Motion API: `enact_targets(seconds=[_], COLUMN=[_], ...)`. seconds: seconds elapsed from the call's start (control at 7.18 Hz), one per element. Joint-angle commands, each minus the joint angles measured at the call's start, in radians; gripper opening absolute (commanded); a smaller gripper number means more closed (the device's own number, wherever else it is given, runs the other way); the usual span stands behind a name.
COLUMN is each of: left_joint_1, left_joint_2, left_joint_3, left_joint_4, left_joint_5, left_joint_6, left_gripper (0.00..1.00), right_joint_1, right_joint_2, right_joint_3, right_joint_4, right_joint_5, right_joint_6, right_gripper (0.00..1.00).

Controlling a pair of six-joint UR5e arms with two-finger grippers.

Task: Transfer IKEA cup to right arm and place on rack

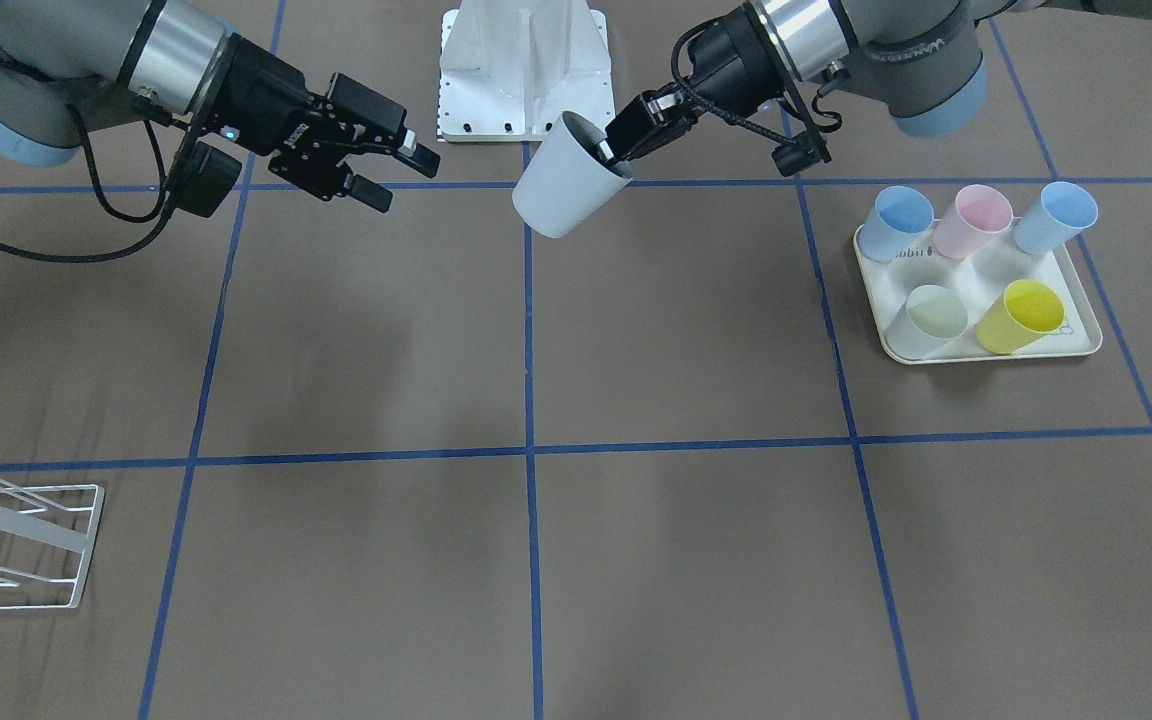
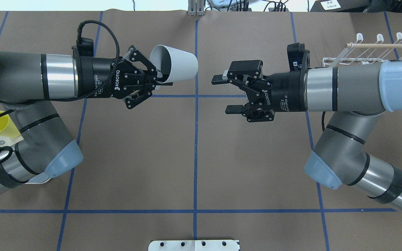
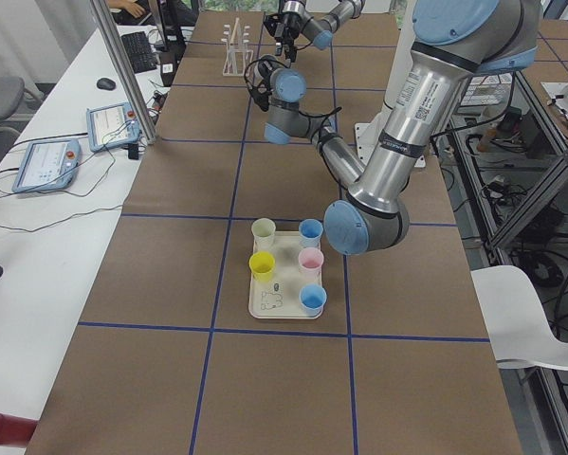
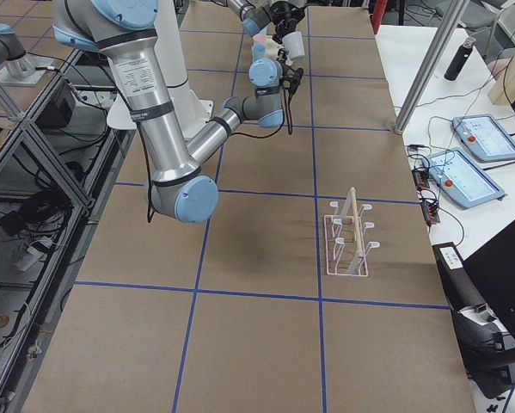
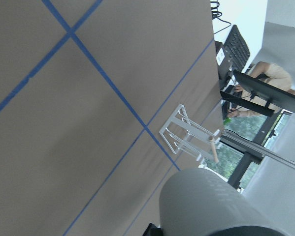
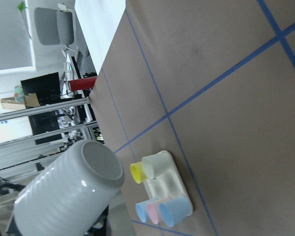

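Step in hand: mid-air handover above brown surface (image 2: 194, 157). Left tool (image 2: 162, 79) clamped on rim of pale grey plastic cup (image 2: 180, 65), held sideways, base toward right tool (image 2: 225, 94). Right tool fingers apart, near cup, not touching. Next, likely: right tool advances, clamps cup body; left lets go; carry to small white wire-frame rack with wooden dowel (image 2: 379, 45).
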Motion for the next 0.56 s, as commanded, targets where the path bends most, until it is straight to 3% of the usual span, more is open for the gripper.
enact_targets(seconds=[0.0, 0.28, 0.42], left_joint_1=[0.002, 0.026, 0.048], left_joint_2=[-0.002, -0.008, -0.009], left_joint_3=[0.018, 0.017, 0.01], left_joint_4=[-0.063, -0.107, -0.121], left_joint_5=[0.023, 0.057, 0.075], left_joint_6=[-0.022, -0.083, -0.096], left_gripper=[0.0, 0.0, 0.0], right_joint_1=[-0.081, -0.117, -0.121], right_joint_2=[0.0, 0.0, 0.0], right_joint_3=[-0.001, -0.001, -0.003], right_joint_4=[0.15, 0.205, 0.205], right_joint_5=[-0.215, -0.358, -0.367], right_joint_6=[0.172, 0.282, 0.286], right_gripper=[0.96, 0.95, 0.95])
